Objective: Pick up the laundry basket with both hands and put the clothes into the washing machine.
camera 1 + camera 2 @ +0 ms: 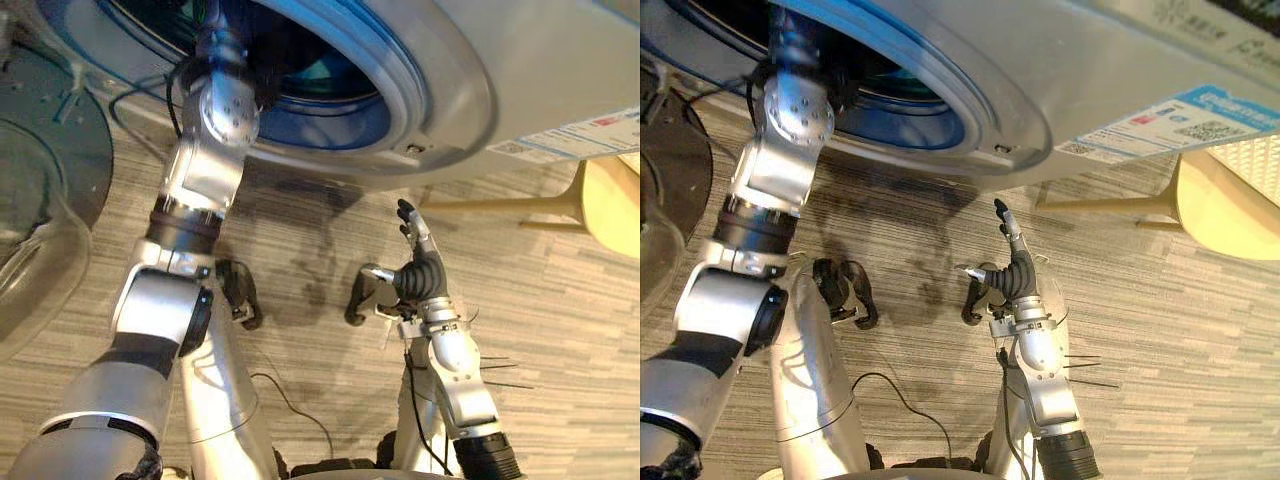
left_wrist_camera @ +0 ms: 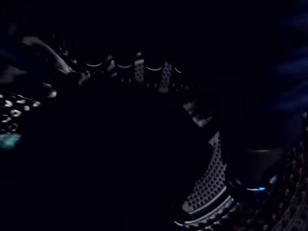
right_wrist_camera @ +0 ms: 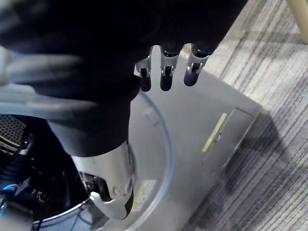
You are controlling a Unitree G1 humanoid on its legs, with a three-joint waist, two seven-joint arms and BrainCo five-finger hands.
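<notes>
1. At the mouth of the machine, the left arm rises off the floor side and passes in through the blue-rimmed opening. The reach fits the loading step: placing clothes deep in the drum, not at the lip.
2. The glass door stands wide to the left, clear of the arm, which leaves the opening free.
3. Inside, the left wrist view gives a stretch of perforated drum wall and a faint row of glints, probably the left hand. That hand is open and straight, but whether it has cloth in it cannot be told in the dark.
4. A dark mass sits mid-drum in that view. It may be laundry or the hand's own cover; the two cannot be separated. The clothes are therefore judged, not seen, to be in the drum.
5. The right hand is out in front of the machine, below the opening and above the floor, touching nothing. Its fingers are straight and close together, pointing at the machine's front, with the thumb splayed to the side. It holds nothing and looks parked out of the way while the left arm works.
6. What is probably the basket, pale with a latticed wall, sits on a yellow chair at the right. It is beside the machine and well apart from both hands.
</notes>
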